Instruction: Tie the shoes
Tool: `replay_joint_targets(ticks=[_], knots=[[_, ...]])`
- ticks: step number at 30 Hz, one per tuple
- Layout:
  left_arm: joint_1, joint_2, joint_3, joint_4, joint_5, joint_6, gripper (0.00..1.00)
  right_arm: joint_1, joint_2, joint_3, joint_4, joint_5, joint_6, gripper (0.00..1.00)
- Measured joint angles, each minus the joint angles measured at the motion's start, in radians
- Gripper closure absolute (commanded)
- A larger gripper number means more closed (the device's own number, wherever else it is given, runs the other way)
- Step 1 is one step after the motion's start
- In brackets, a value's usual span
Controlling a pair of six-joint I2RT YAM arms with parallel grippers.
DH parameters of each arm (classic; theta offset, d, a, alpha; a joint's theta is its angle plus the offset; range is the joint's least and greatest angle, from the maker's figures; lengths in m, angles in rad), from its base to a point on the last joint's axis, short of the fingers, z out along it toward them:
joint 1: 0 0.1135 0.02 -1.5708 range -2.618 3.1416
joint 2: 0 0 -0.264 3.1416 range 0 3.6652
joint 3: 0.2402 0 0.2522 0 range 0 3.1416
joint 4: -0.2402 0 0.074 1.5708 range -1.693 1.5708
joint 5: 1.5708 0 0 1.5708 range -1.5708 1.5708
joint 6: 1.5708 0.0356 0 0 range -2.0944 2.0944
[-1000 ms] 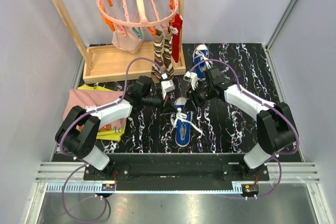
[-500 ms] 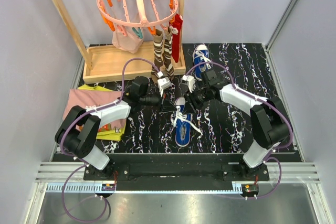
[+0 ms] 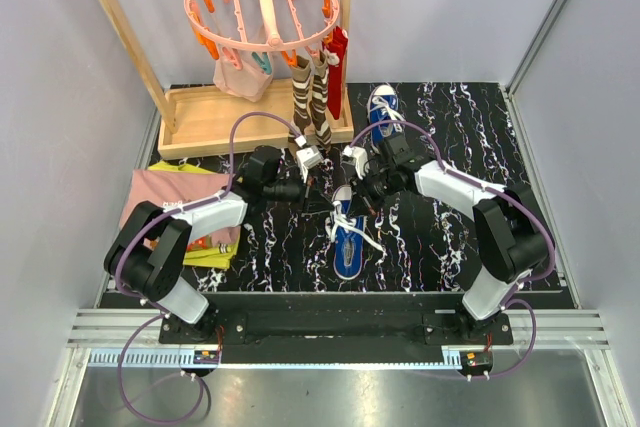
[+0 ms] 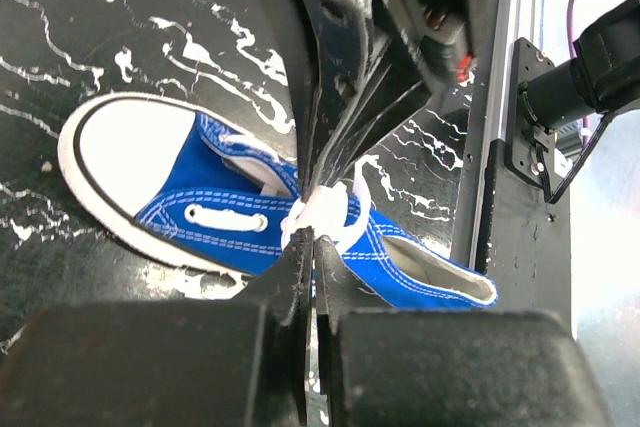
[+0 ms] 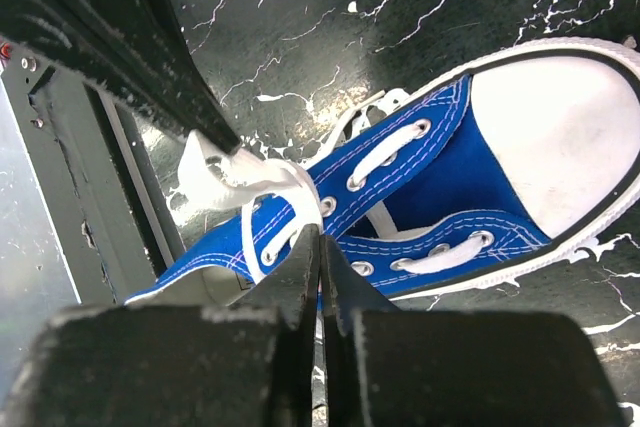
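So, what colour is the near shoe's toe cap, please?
White toe cap; best in right wrist view.

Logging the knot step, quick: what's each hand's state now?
Left hand: closed on the white lace.
Right hand: closed, apparently pinching that lace too.

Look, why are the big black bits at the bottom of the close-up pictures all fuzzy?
Left wrist view: the left gripper sits too near the lens, so its fingers blur, while the shoe is sharp. Right wrist view: same with the right gripper. Top view: everything is evenly lit and crisp, only small.
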Motion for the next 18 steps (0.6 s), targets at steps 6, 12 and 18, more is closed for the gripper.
replay_joint_targets(ticks=[6,12,18], knots=[[0.019,0.006,0.000,-0.051,-0.017,-0.026,0.99,0.000,-0.008,-0.004,0.000,0.002,0.003,1.00],[0.031,0.040,0.000,-0.117,-0.053,-0.087,0.97,0.000,-0.039,-0.027,-0.001,0.002,0.004,1.00],[0.033,0.074,0.003,-0.154,-0.094,-0.138,0.97,0.000,-0.061,-0.035,-0.001,0.002,0.005,1.00]])
